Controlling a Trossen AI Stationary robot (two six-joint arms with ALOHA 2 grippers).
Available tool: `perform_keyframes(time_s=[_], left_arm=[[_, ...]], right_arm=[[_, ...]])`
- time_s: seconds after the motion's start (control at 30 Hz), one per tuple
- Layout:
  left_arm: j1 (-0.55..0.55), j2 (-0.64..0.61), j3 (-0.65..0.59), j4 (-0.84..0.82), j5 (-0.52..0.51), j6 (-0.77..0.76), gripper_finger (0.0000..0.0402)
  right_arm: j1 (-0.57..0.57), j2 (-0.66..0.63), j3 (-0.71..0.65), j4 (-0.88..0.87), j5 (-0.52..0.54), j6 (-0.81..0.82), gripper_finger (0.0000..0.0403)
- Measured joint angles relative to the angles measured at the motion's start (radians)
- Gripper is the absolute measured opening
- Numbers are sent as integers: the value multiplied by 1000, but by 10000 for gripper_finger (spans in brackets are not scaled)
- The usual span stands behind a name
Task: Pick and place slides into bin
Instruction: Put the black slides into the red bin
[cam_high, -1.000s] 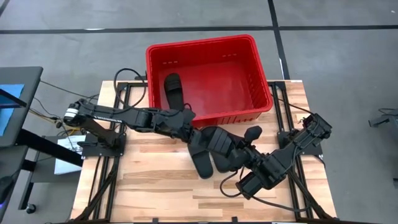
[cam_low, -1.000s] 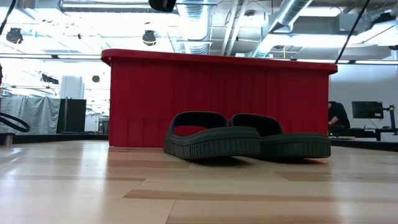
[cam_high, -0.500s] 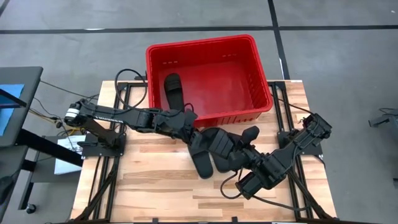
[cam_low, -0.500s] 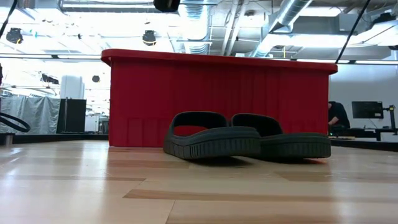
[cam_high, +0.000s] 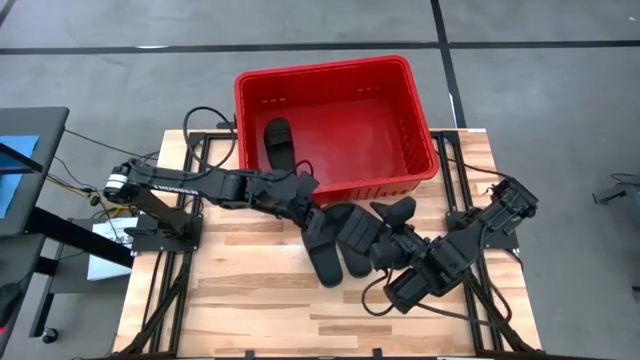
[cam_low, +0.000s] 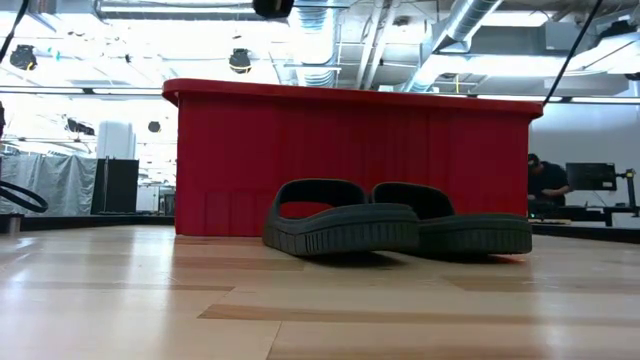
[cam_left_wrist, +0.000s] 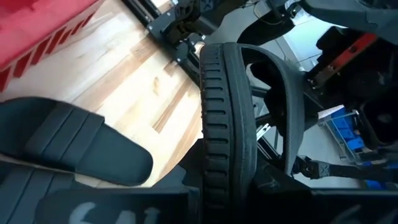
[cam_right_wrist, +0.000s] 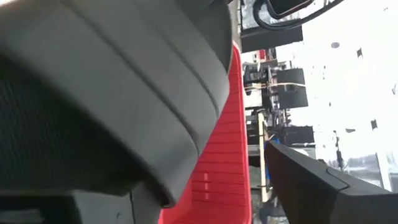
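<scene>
One black slide (cam_high: 277, 145) lies inside the red bin (cam_high: 424, 140). Two more slides (cam_low: 340, 228) (cam_low: 475, 232) rest sole-down on the table in front of the bin (cam_low: 350, 160). Another slide (cam_left_wrist: 217, 112) is up off the table on its edge, with my left gripper (cam_high: 322, 222) shut on it. Its free end (cam_high: 395, 212) points toward the table's right. My right gripper (cam_high: 388, 240) is open beside that slide, and its ribbed strap (cam_right_wrist: 124, 74) fills the right wrist view next to one finger (cam_right_wrist: 305, 180). My left gripper pinches the lifted slide by its sole (cam_left_wrist: 214, 180) near one end; the gripper's own body hides the exact spot. The fingers lie along the slide, coming from the table's left. The slide stands on edge, clear of the table, strap to one side. I cannot tell whether my right gripper touches the strap.
The two slides on the table (cam_high: 328, 262) (cam_high: 358, 258) lie right under both grippers. The bin's near wall (cam_high: 380, 185) stands just beyond them. Bare wood (cam_high: 250, 300) stretches toward the table's near edge. A person (cam_low: 545, 185) stands far off in the room.
My right gripper has opened and turned a little. The lifted slide has barely moved, while my left gripper keeps its hold. The two slides on the table have stayed put.
</scene>
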Motion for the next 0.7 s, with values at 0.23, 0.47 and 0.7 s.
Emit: perform_keyframes(time_s=[0.23, 0.47, 0.7], left_arm=[[19, -1, 66, -69, 16, 66, 26], [48, -2, 114, -180, 21, 145, 26], [84, -2, 162, -350, -12, 275, 26]], right_arm=[[32, -21, 0, 0, -7, -104, 265], [75, -21, 0, 0, 5, -227, 265], [86, -28, 0, 0, 38, -234, 265]])
